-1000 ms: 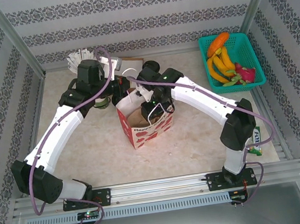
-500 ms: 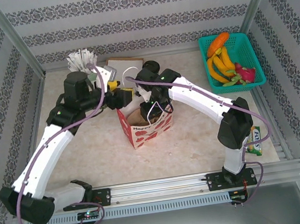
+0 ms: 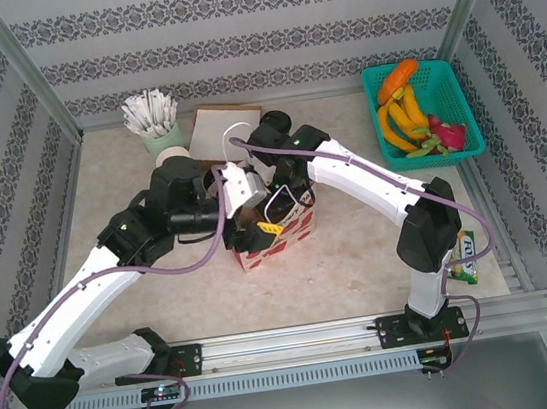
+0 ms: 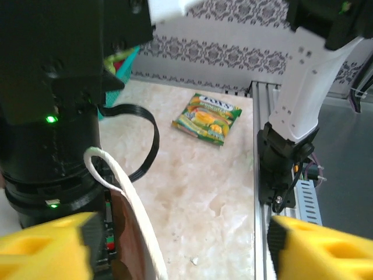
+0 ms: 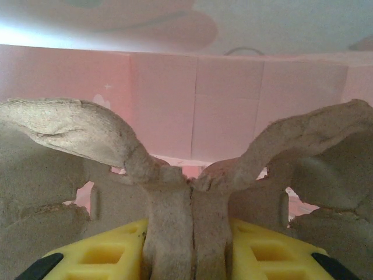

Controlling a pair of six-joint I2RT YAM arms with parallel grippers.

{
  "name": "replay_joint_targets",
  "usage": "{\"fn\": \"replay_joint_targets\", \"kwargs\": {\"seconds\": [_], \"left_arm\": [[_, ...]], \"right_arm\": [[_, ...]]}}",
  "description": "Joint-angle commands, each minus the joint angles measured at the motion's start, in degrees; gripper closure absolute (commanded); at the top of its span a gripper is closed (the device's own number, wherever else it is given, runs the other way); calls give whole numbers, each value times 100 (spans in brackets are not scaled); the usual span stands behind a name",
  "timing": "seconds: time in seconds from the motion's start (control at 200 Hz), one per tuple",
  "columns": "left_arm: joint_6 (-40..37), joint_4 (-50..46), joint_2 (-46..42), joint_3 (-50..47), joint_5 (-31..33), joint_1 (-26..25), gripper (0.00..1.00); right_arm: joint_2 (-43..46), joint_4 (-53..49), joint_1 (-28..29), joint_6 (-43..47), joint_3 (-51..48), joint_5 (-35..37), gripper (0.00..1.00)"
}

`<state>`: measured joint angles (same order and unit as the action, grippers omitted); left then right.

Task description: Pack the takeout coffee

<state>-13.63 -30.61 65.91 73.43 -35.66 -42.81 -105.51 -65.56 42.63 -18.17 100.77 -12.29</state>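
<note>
Beige marble tabletop [image 3: 362,263], patterned walls; fruit basket [image 3: 440,92] at 2 o'clock. L gripper [image 4: 183,248], jaws apart, over heart bag [image 3: 278,239] at centre; R gripper [image 5: 189,251] clamps pulp tray [image 5: 87,134] inside; can't tell where coffee sits

Left gripper [image 4: 180,245]: fingertips [image 4: 46,245] yellow. Right under it, bag [image 3: 276,236] white with red hearts, rope handle [image 4: 125,186] white. Ahead of that claw: snack packet [image 4: 207,118] green with yellow-orange print, on beige marbled tabletop [image 4: 198,192].
Right gripper [image 5: 186,251]: fingers [image 5: 99,254] yellow, pads [image 5: 41,268] black. Between them, pulp tray [image 5: 169,221] grey-brown; past it, bag inner wall [image 5: 233,105] pink.
Well to the right of both claws: basket [image 3: 438,92] teal, bananas [image 3: 399,122] yellow, one orange piece [image 3: 398,75], one pink-red fruit [image 3: 451,133].
Behind left claw: cup [image 3: 162,138] pale green, sticks [image 3: 148,108] white.
Left arm [image 3: 84,295] and right arm [image 3: 361,178] white, black joints. Cable [image 3: 176,270] purple.
Walls [image 3: 247,1] white, grey damask bands.
</note>
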Motion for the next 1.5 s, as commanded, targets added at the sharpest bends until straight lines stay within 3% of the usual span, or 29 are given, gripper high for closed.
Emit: {"fn": "replay_joint_targets", "kwargs": {"seconds": [0.0,0.07,0.205,0.465,0.719,0.979,1.129,1.244,1.494], "left_arm": [[-300,-205,189,250,-89,-203,56],[-387,-225,278,356,-417,-324,69],[-810,-443,318,550,-698,-521,78],[-1396,-1069,696,1088,-1482,-619,76],[-1550,-894,648,911,-1171,-624,68],[-1347,-516,655,751,-821,-624,65],[-1248,-446,1007,979,-1038,-624,65],[-1648,-885,1152,1253,-1442,-624,69],[-2486,-900,405,762,-1820,-510,74]], "right_arm": [[-66,-117,38,-211,176,27,65],[-66,-90,59,-319,172,-11,65],[-150,-150,66,-552,214,3,65],[-450,-389,144,-776,404,150,65],[-506,-507,263,-823,358,523,64],[-470,-300,289,-1224,344,803,64],[-330,600,282,-1879,14,271,63],[-403,634,272,-1942,31,39,63],[-389,442,72,-1815,-243,63,62]]}}
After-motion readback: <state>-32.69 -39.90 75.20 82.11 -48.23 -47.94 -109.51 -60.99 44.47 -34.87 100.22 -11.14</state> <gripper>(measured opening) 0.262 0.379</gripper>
